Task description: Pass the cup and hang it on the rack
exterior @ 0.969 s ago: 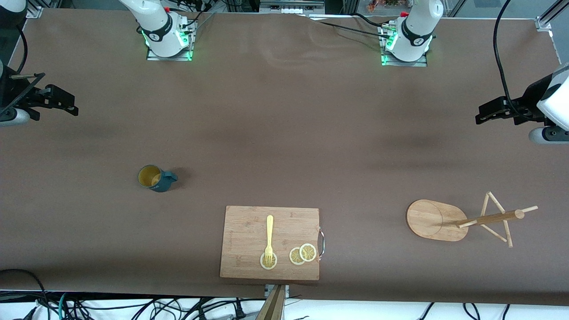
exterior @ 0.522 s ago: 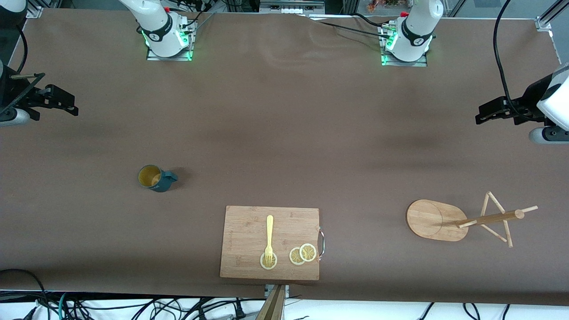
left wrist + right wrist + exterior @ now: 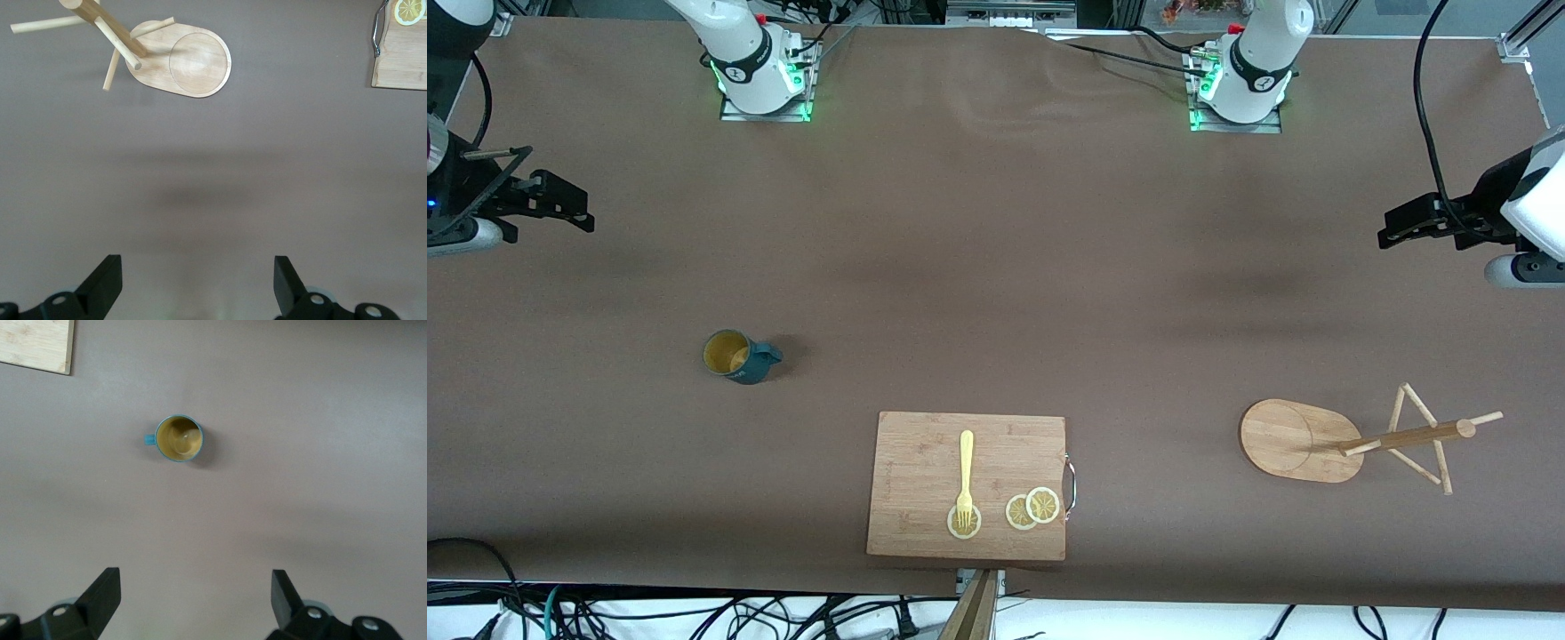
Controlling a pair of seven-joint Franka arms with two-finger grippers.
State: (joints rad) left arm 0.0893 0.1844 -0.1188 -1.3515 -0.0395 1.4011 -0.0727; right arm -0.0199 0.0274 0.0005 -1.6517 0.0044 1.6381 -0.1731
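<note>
Right wrist view: the cup (image 3: pixel 179 439) stands upright on the bench (image 3: pixel 996 267), nothing visible inside; right tool (image 3: pixel 193 603) and left tool (image 3: pixel 197 287) hover, both spread.

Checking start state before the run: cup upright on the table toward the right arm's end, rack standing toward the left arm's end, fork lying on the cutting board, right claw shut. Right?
Not quite. The right wrist view shows the right claw open, its fingers wide apart, high over the table. The rest holds: cup upright, rack standing, fork on the cutting board.
</note>
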